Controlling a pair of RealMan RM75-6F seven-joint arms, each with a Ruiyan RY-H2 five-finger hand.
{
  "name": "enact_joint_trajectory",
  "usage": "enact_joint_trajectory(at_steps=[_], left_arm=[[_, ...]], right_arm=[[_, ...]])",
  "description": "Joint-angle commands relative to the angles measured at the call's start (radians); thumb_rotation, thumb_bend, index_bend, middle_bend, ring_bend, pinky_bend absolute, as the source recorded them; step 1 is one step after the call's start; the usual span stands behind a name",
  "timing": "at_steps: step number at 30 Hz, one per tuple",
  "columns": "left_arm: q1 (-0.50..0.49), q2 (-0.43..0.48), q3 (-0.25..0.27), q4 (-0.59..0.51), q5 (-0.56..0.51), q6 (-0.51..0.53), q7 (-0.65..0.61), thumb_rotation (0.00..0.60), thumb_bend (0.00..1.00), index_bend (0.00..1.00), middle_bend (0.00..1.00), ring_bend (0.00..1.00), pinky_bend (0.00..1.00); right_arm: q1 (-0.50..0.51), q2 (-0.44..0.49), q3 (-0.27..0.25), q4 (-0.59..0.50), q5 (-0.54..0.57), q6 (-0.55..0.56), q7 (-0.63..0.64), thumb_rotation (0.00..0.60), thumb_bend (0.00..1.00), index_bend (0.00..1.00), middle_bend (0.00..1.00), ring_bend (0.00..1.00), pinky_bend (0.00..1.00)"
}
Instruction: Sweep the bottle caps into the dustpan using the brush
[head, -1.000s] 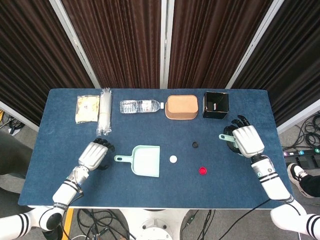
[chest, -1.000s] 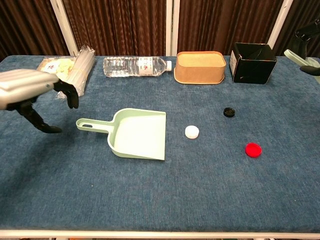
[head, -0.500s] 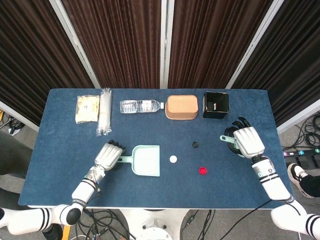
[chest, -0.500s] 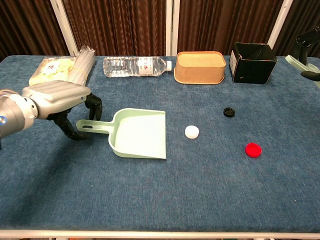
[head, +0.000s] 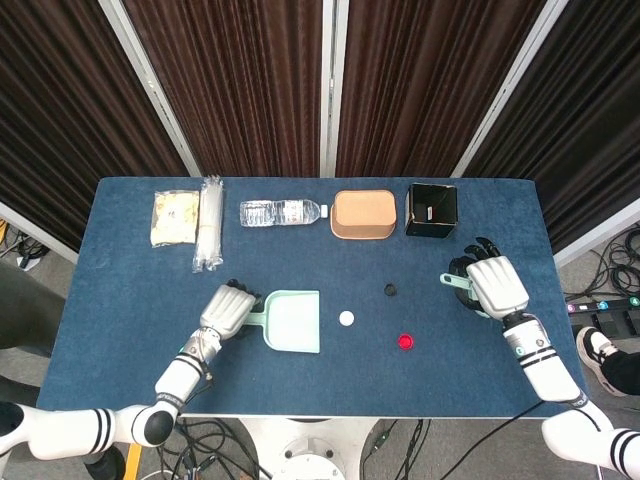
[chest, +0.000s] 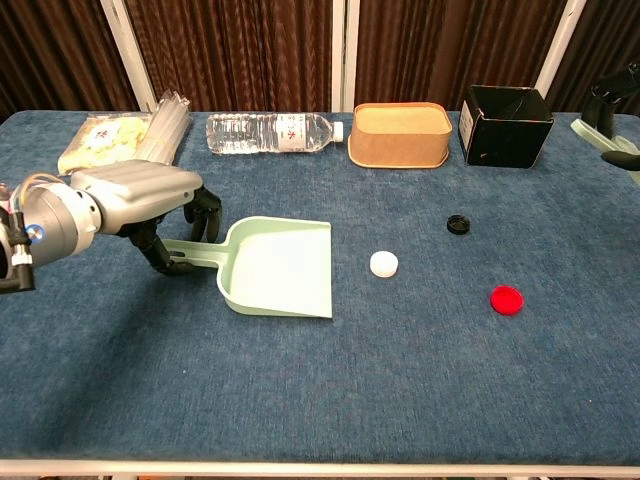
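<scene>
A mint-green dustpan (head: 293, 322) (chest: 281, 266) lies left of centre, its mouth facing right. My left hand (head: 226, 309) (chest: 132, 197) covers the handle, with fingers curled on both sides of it. Right of the pan lie a white cap (head: 346, 318) (chest: 383, 263), a black cap (head: 391, 290) (chest: 458, 224) and a red cap (head: 405, 341) (chest: 506, 298). My right hand (head: 491, 283) (chest: 613, 92) grips the pale green brush (head: 452, 278) (chest: 603, 128) at the table's right side; the bristles are hidden.
Along the back edge lie a snack packet (head: 174, 217), a sleeve of clear plastic cups (head: 209, 222), a water bottle (head: 281, 212) on its side, a brown tub (head: 363, 215) and a black box (head: 431, 209). Blue cloth covers the table (head: 130, 330).
My left hand has moved right from the bare cloth onto the dustpan handle and curled around it. The pan and caps have stayed put. The right hand shifted only slightly.
</scene>
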Motion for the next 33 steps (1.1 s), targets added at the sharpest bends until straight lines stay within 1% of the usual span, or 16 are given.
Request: enact_joint_trajectory(at_steps=[1,8,13,17,21,24,30,33], left_arm=[[-0.009,0.006,0.005,-0.011,-0.009,-0.001,-0.001,0.600,0.28,0.43,0.45,0.32,0.23],[-0.033,-0.002,0.016,0.008,-0.035,-0.001,0.007,0.600,0.31,0.46,0.47,0.33,0.23],[-0.036,-0.005,0.028,0.012,-0.022,0.014,-0.006,0.600,0.34,0.50,0.52,0.37,0.24],[-0.042,0.000,0.032,0.012,-0.020,0.015,-0.010,0.600,0.35,0.51,0.52,0.38,0.24],[-0.063,0.019,0.035,0.005,-0.038,-0.010,0.004,0.600,0.35,0.51,0.53,0.38,0.24],[-0.089,0.041,0.031,-0.003,-0.071,-0.034,0.022,0.600,0.35,0.51,0.53,0.38,0.24],[-0.144,0.078,0.024,-0.023,-0.158,-0.080,0.055,0.600,0.35,0.51,0.53,0.38,0.24],[-0.173,0.090,0.025,-0.030,-0.200,-0.098,0.072,0.600,0.35,0.51,0.53,0.38,0.24]], right_arm=[[0.000,-0.002,-0.001,0.002,-0.001,0.000,0.002,0.600,0.33,0.62,0.58,0.23,0.14],[0.000,-0.009,-0.006,0.011,-0.002,-0.002,0.010,0.600,0.33,0.62,0.58,0.23,0.14],[0.001,-0.016,-0.009,0.020,-0.002,-0.008,0.014,0.600,0.33,0.62,0.58,0.23,0.14],[0.020,-0.024,-0.006,0.036,-0.010,-0.030,0.036,0.600,0.33,0.62,0.58,0.23,0.14],[0.068,-0.043,-0.002,0.079,-0.040,-0.080,0.117,0.600,0.34,0.63,0.58,0.23,0.14],[0.117,-0.080,-0.009,0.144,-0.094,-0.112,0.206,0.600,0.34,0.64,0.59,0.23,0.14],[0.196,-0.180,-0.037,0.289,-0.193,-0.121,0.354,0.600,0.38,0.66,0.60,0.23,0.14],[0.220,-0.229,-0.049,0.352,-0.221,-0.113,0.415,0.600,0.39,0.66,0.60,0.23,0.14]])
